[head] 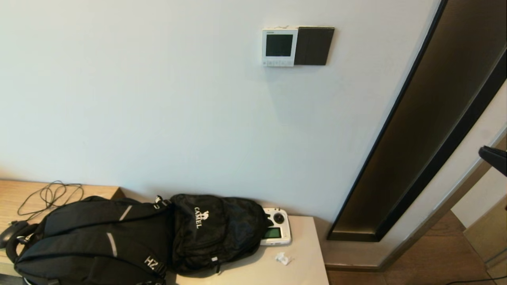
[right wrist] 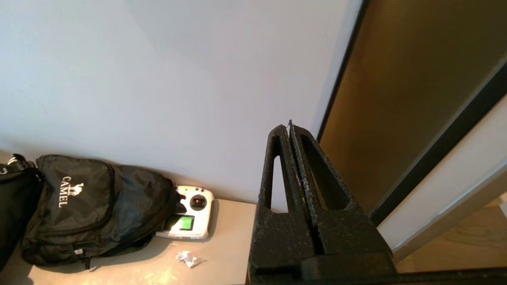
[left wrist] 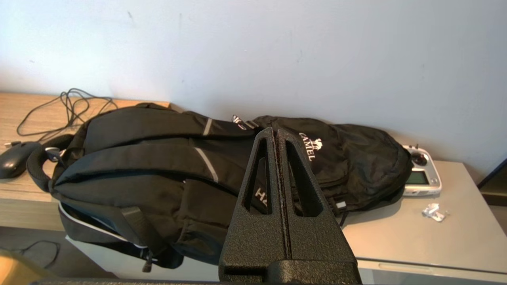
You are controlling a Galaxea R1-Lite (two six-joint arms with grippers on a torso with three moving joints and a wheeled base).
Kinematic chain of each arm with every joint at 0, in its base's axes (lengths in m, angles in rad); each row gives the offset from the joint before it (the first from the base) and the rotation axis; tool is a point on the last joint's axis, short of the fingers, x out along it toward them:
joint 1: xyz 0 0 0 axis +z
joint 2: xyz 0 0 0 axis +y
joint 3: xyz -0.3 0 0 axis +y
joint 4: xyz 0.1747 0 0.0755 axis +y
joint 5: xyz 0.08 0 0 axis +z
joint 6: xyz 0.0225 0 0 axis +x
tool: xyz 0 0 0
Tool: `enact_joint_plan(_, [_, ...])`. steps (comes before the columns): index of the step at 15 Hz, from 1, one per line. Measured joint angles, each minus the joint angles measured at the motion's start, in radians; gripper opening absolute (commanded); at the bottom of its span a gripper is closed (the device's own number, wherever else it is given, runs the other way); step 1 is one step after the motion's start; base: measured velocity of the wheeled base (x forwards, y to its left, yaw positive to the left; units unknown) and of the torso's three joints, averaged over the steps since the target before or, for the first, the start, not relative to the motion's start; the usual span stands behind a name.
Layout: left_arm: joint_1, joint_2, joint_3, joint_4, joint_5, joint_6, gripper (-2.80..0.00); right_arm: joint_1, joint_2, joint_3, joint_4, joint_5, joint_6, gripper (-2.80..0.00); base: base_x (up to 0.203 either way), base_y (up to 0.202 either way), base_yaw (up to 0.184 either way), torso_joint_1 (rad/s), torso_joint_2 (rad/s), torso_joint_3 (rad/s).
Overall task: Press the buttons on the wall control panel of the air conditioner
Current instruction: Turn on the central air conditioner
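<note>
2 black backpacks (head: 130,237) flopped across the low cabinet top (head: 301,269), a white handheld controller (head: 276,231) tucked against the CAMEL one, crumpled paper scrap (head: 283,259) just in front. Black cable (head: 49,196) and mouse (left wrist: 14,158) on the wooden desk.

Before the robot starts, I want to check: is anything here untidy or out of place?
Only small things: a crumpled scrap of paper lies loose on the table near the handheld controller, which is partly tucked under the Camel backpack.
</note>
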Motion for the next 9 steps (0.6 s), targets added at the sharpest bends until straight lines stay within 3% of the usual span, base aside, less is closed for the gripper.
enact_joint_plan(6, [0.000, 0.000, 0.000, 0.000, 0.000, 0.000, -2.80, 0.253, 0.212, -0.113, -0.127, -0.269, -0.007, -2.80, 0.000, 0.000, 0.000, 0.000, 0.00, 0.000])
enact_joint_plan(9, [0.000, 0.000, 0.000, 0.000, 0.000, 0.000, -2.80, 0.305, 0.318, -0.202, -0.135, -0.318, -0.008, -2.80, 0.000, 0.000, 0.000, 0.000, 0.00, 0.000])
